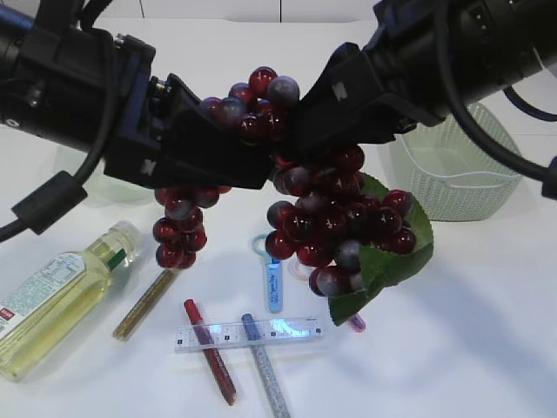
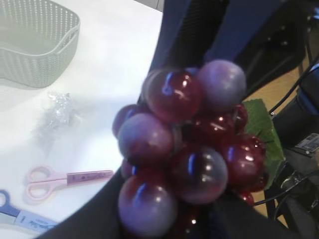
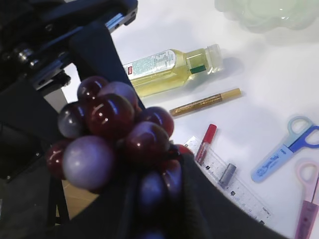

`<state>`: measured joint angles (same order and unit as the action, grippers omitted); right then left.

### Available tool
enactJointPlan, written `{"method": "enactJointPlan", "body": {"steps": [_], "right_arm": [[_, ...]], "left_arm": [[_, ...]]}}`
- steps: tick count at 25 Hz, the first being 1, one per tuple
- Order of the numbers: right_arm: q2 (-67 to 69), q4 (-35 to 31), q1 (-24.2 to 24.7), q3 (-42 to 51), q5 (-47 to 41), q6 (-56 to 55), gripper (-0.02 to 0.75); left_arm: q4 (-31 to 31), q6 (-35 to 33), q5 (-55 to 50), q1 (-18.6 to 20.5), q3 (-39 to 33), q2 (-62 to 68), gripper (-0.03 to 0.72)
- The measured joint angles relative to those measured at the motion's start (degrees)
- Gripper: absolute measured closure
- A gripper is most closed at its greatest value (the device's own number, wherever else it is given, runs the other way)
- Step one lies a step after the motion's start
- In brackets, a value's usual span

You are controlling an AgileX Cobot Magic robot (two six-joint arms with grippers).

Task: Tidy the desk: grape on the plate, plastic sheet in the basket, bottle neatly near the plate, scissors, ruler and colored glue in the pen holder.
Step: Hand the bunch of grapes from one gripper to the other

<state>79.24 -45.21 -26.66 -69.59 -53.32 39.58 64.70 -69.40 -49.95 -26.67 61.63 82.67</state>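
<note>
A bunch of dark red grape [image 1: 331, 218] with green leaves hangs in mid-air between both arms. My left gripper [image 1: 237, 146] is closing on its upper left berries [image 2: 184, 149]. My right gripper [image 1: 306, 131] is shut on the top of the bunch [image 3: 114, 134]. On the table below lie the bottle [image 1: 57, 296], a clear ruler [image 1: 248, 333], blue scissors [image 1: 271, 279], pink scissors [image 2: 55, 179] and gold [image 1: 144, 305], red [image 1: 209, 348] and silver [image 1: 265, 366] glue pens. The crumpled plastic sheet [image 2: 57, 112] lies near the basket [image 1: 461, 174]. No pen holder is in view.
A pale green glass plate [image 3: 264, 12] sits at the back left, partly hidden behind my left arm. The basket stands at the back right. The glue pens and ruler cross each other at the table's front.
</note>
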Motion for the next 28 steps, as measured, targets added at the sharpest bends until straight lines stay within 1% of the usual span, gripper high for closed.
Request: {"method": "enactJointPlan", "body": {"steps": [3, 5, 6, 11, 14, 17, 24, 28], "right_arm": [[0.0, 0.11, 0.0, 0.0, 0.43, 0.0, 0.547], [0.0, 0.22, 0.0, 0.0, 0.71, 0.0, 0.525], [0.0, 0.22, 0.0, 0.0, 0.83, 0.03, 0.506], [0.0, 0.84, 0.22, 0.0, 1.3, 0.03, 0.361], [0.0, 0.71, 0.1, 0.0, 0.45, 0.26, 0.311], [0.0, 1.6, 0.1, -0.22, -0.42, 0.33, 0.293], [0.0, 4.31, 0.1, -0.35, -2.71, 0.38, 0.234], [0.0, 8.75, 0.01, -0.35, -3.36, -0.09, 0.23]], "left_arm": [[0.0, 0.0, 1.35, 0.0, 0.0, 0.0, 0.449], [-0.09, -0.25, 1.99, 0.0, 0.0, 0.0, 0.454], [-0.09, -0.41, 2.48, 0.0, 0.0, 0.0, 0.456], [0.13, -2.79, 3.58, 0.0, 0.13, 0.0, 0.481], [0.43, -3.36, 6.62, 0.0, 1.13, 0.0, 0.496], [0.52, -3.98, 9.41, 0.0, 1.71, 0.0, 0.509], [1.56, -4.15, 11.72, 0.0, 1.8, 0.0, 0.52], [1.88, -4.25, 14.18, 0.0, 1.95, 0.0, 0.521]]}}
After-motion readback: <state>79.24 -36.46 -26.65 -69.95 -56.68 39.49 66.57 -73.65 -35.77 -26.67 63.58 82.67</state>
